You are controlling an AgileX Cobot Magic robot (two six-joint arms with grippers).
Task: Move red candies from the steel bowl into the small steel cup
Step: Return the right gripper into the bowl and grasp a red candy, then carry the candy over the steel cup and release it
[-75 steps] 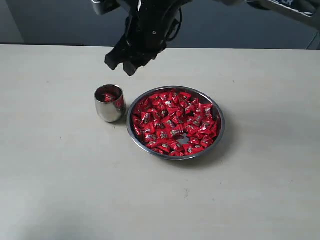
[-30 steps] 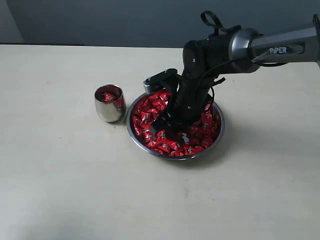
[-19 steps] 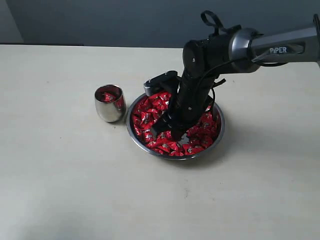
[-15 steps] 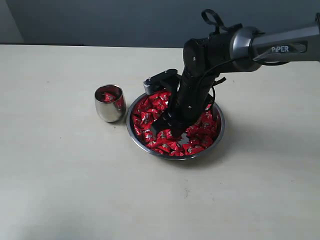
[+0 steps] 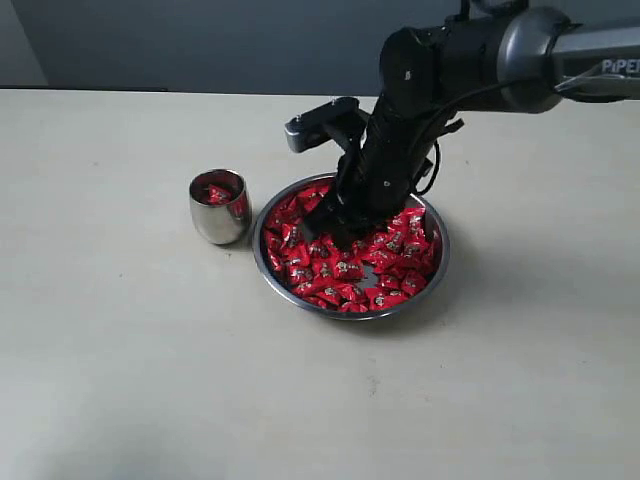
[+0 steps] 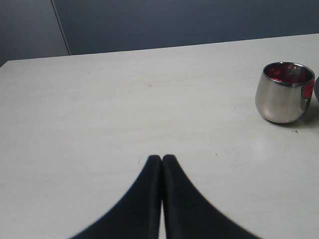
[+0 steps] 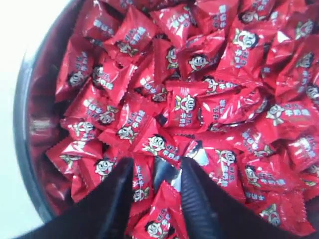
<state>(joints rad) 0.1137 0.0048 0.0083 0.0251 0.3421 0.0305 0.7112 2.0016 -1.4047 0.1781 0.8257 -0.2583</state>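
A pale desk (image 5: pixel 150 380) is meeting a dark wall (image 5: pixel 200 40). The small steel cup (image 5: pixel 220 206) is standing upright left of the steel bowl (image 5: pixel 442 262). The right hand (image 5: pixel 322 236) is hanging spread over the red candies (image 5: pixel 350 268), and the left hand (image 6: pixel 162 162) is pressed together.

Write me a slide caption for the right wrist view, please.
Right hand, fingers parted, poised over the red candies heaped in the steel bowl.

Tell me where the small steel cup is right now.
In the exterior view, the small steel cup stands upright left of centre on the table, close beside the left edge of the steel bowl.
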